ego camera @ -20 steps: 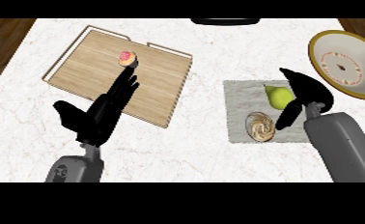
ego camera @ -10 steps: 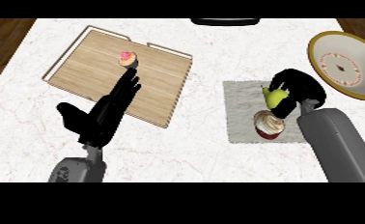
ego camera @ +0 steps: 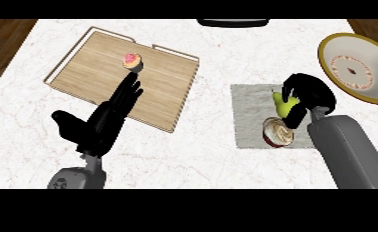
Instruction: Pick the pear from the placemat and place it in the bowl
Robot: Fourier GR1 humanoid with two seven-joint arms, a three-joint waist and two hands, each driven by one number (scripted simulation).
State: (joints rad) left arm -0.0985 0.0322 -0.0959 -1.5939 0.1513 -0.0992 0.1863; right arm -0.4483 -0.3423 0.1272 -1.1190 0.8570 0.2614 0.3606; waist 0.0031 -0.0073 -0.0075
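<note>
From the head view, the right hand (ego camera: 308, 95) curls its fingers around the pear (ego camera: 283, 104) on the placemat (ego camera: 247, 116): the grasping step. Next comes lifting it toward the bowl (ego camera: 354, 68). The left hand (ego camera: 100, 123) rests with fingers straight.

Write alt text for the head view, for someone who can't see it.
The robot's right hand curls around a green pear on a grey placemat, beside a round swirled pastry. A gold-rimmed bowl sits at the right edge; the left hand rests open by a wooden cutting board holding a small cupcake.
</note>
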